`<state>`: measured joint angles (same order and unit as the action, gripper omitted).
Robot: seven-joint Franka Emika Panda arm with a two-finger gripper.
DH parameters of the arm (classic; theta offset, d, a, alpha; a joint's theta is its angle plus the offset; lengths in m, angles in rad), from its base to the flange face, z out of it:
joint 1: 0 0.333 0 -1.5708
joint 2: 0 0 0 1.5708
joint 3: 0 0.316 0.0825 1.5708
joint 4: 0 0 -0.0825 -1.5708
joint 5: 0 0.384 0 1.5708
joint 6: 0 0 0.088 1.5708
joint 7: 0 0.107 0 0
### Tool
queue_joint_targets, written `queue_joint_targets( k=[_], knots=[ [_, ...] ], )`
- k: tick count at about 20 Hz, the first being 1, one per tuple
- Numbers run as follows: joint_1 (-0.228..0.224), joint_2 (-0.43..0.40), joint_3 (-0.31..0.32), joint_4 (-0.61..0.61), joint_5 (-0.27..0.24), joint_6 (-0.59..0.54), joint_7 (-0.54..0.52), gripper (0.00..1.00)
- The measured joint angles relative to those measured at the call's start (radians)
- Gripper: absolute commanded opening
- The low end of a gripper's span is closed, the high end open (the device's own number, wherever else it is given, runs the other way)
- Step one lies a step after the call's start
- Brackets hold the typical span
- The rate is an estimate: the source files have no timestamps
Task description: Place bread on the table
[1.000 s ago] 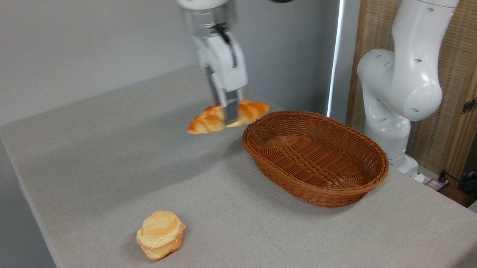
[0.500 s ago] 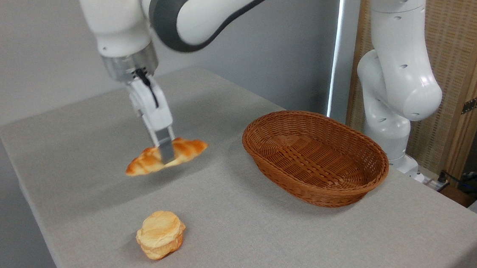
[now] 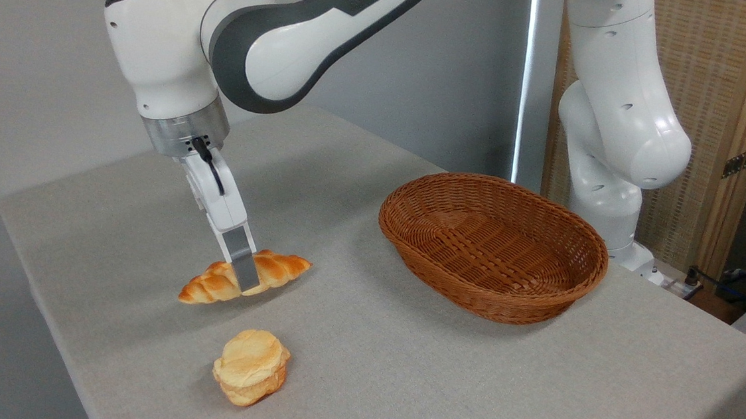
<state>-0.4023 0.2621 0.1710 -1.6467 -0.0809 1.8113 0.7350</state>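
The bread (image 3: 278,270), a braided golden-orange roll with tapered ends, is low down at the grey cloth table (image 3: 400,371), left of centre, slanted with its left tip nearest. My gripper (image 3: 244,278) is opening around its middle; the near finger crosses the roll and the far finger is hidden behind it. Whether the left tip touches the cloth I cannot tell.
A round pale-yellow layered bun (image 3: 251,366) lies on the cloth just in front of the bread. A brown wicker basket (image 3: 525,308), with nothing in it, stands to the right. The arm's white base (image 3: 618,142) rises behind the basket. The table's left edge is close to the roll.
The gripper has carried the bread from beside the basket's left rim to the left and down towards the cloth. In the last half second it sank lower and slowed.
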Motion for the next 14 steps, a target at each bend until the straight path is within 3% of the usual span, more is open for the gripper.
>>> queue_joint_targets(
  k=[14],
  knots=[
    [0.0,0.0,0.0,0.009,0.001,0.0,0.0,1.0]
  ],
)
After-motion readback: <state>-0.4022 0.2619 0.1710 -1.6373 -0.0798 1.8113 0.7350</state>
